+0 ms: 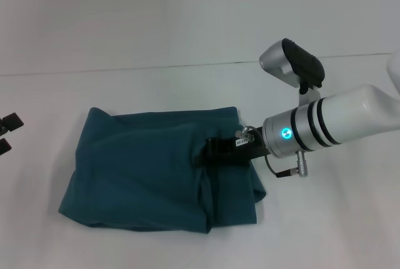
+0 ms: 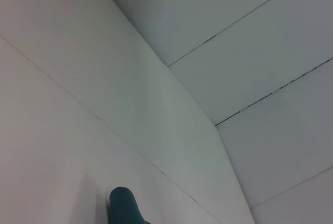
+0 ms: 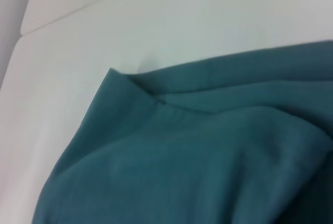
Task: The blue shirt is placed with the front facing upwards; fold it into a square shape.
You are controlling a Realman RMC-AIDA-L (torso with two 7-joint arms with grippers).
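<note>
The blue shirt (image 1: 144,169) lies folded into a rough rectangle on the white table, plain teal side up, with no print showing. A raised fold runs down its right part. My right gripper (image 1: 215,152) reaches in from the right and sits low on that fold, in contact with the cloth. The right wrist view is filled by the shirt's (image 3: 197,166) layered edge close up. My left gripper (image 1: 7,133) rests open at the far left edge of the head view, apart from the shirt. A small teal corner of the shirt (image 2: 123,206) shows in the left wrist view.
The white table (image 1: 187,37) spreads all around the shirt, with a thin seam line (image 1: 156,67) running across behind it. The right arm's silver wrist with a lit ring (image 1: 287,133) hangs over the table right of the shirt.
</note>
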